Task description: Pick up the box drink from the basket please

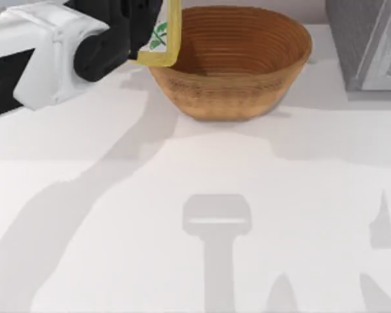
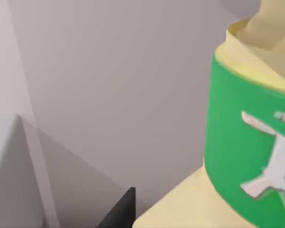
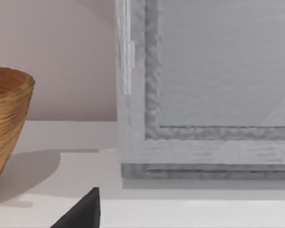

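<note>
Nearest the top camera is the left arm (image 1: 45, 52), reaching in from the table's left with its gripper (image 1: 146, 36) at the basket's left rim. Between its dark fingers sits the carton (image 1: 164, 39), a pale yellow box with a green-and-white top; its lower edge hangs at about rim height just outside the basket (image 1: 231, 62), so it looks lifted clear rather than resting inside. In the left wrist view the carton (image 2: 247, 156) sits close against the camera, green band and cream body, beside one dark fingertip (image 2: 121, 213), so the jaws read as clamped on it. The basket's bowl looks bare. Judged from this, the pick itself is done; what may remain is raising the carton a little higher and holding it steady. A grey cabinet (image 1: 371, 42) stands at the table's right, and the right wrist view faces it with the basket (image 3: 7, 123) alongside; whether the right fingers are parted, I cannot tell.
</note>
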Controlling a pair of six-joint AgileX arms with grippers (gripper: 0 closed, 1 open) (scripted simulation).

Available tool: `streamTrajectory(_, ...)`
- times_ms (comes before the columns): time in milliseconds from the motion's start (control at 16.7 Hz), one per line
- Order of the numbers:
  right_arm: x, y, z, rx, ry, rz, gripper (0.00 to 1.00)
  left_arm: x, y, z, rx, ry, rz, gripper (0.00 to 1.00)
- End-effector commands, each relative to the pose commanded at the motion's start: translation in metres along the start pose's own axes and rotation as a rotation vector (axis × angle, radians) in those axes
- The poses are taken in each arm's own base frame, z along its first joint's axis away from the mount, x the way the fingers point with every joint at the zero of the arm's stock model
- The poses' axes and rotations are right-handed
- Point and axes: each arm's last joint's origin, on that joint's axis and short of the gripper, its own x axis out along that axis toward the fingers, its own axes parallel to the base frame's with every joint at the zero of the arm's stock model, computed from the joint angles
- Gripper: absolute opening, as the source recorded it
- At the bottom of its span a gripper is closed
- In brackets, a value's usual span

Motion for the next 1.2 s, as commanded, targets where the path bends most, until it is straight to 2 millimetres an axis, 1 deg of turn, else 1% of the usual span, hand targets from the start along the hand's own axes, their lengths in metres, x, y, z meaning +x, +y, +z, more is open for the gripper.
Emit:
streamTrajectory(120,0.000,0.000,0.000,0.000,0.000,0.000,1.00,-0.041,0.036,0.010,-0.010,-0.021,-0.023,0.00)
streamTrajectory(180,0.000,0.000,0.000,0.000,0.000,0.000,1.00,-0.063,0.054,0.012,-0.015,-0.037,-0.033,0.00)
streamTrajectory(300,0.000,0.000,0.000,0.000,0.000,0.000,1.00,-0.109,0.088,0.008,-0.025,-0.079,-0.047,0.00)
streamTrajectory(420,0.000,0.000,0.000,0.000,0.000,0.000,1.00,-0.155,0.116,-0.004,-0.035,-0.135,-0.051,0.00)
streamTrajectory(480,0.000,0.000,0.000,0.000,0.000,0.000,1.00,-0.176,0.127,-0.015,-0.038,-0.165,-0.049,0.00)
streamTrajectory(600,0.000,0.000,0.000,0.000,0.000,0.000,1.00,-0.211,0.144,-0.047,-0.038,-0.205,-0.035,0.00)
streamTrajectory(660,0.000,0.000,0.000,0.000,0.000,0.000,1.00,-0.223,0.149,-0.067,-0.036,-0.211,-0.023,0.00)
streamTrajectory(780,0.000,0.000,0.000,0.000,0.000,0.000,1.00,-0.235,0.157,-0.109,-0.033,-0.201,0.009,0.00)
streamTrajectory(900,0.000,0.000,0.000,0.000,0.000,0.000,1.00,-0.239,0.163,-0.146,-0.032,-0.179,0.050,0.00)
streamTrajectory(960,0.000,0.000,0.000,0.000,0.000,0.000,1.00,-0.240,0.166,-0.160,-0.032,-0.168,0.071,0.00)
streamTrajectory(1080,0.000,0.000,0.000,0.000,0.000,0.000,1.00,-0.239,0.170,-0.181,-0.035,-0.149,0.107,0.00)
streamTrajectory(1200,0.000,0.000,0.000,0.000,0.000,0.000,1.00,-0.238,0.172,-0.191,-0.037,-0.139,0.127,0.00)
